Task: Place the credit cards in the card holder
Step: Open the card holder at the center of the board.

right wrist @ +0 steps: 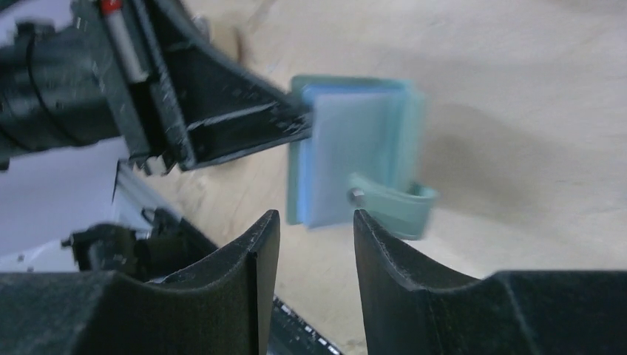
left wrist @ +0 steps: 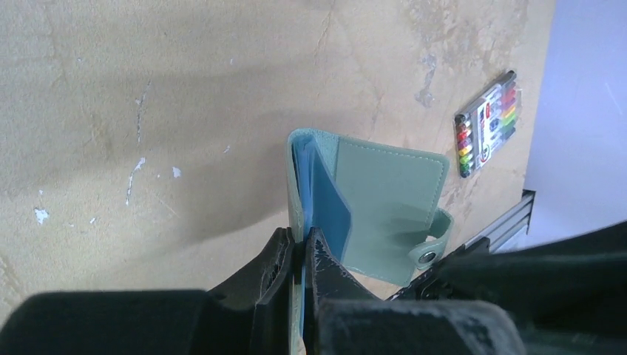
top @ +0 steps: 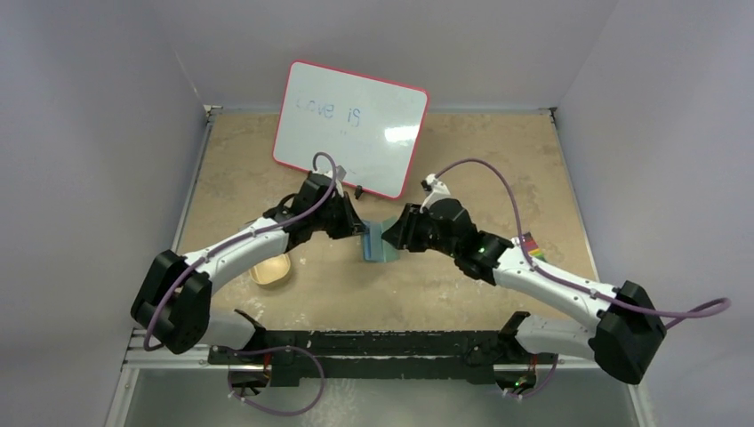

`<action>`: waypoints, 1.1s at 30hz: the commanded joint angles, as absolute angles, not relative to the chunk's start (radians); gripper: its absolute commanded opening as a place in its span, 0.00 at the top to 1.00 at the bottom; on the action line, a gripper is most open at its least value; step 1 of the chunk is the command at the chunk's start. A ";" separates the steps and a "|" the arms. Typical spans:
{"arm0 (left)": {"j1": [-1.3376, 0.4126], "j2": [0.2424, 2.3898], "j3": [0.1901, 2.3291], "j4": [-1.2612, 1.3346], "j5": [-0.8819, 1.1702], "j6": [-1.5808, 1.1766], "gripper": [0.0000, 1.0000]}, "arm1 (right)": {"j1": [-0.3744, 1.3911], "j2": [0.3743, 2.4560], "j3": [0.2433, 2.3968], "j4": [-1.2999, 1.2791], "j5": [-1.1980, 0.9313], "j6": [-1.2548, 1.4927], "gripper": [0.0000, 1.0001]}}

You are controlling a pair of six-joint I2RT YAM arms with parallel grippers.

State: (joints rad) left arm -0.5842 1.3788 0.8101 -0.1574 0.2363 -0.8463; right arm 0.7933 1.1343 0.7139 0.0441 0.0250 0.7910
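The sage-green card holder point(top: 373, 243) hangs open above the table's middle, between both arms. My left gripper point(left wrist: 298, 240) is shut on one edge of it, pinching the green cover with a blue layer. A blue credit card point(left wrist: 325, 203) sits inside, next to the green inner flap point(left wrist: 388, 211) and the snap strap point(left wrist: 429, 255). In the right wrist view a pale blue card point(right wrist: 344, 159) shows in the card holder point(right wrist: 412, 126). My right gripper point(right wrist: 316, 218) is open just short of its lower edge, with nothing between the fingers.
A white board with a red rim point(top: 349, 127) leans at the back. A pack of coloured markers point(left wrist: 486, 122) lies near the right edge of the table. A small tan object point(top: 271, 269) sits under the left arm. A black rail point(top: 382, 342) runs along the near edge.
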 commanded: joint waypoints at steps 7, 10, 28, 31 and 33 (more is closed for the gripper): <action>-0.641 1.422 0.923 -0.326 0.165 -0.808 1.00 | 0.903 1.265 0.728 0.339 -0.084 0.833 0.56; -0.641 1.419 0.920 -0.312 0.187 -0.824 1.00 | 0.905 1.293 0.730 0.344 -0.072 0.836 0.57; -0.643 1.419 0.895 -0.275 0.250 -0.834 1.00 | 0.903 1.426 0.776 0.102 0.147 0.854 0.65; -0.643 1.429 0.895 -0.275 0.250 -0.819 1.00 | 0.903 1.415 0.767 0.041 0.170 0.854 0.67; -0.641 1.446 0.892 -0.271 0.248 -0.795 1.00 | 0.903 1.404 0.749 0.031 0.187 0.845 0.68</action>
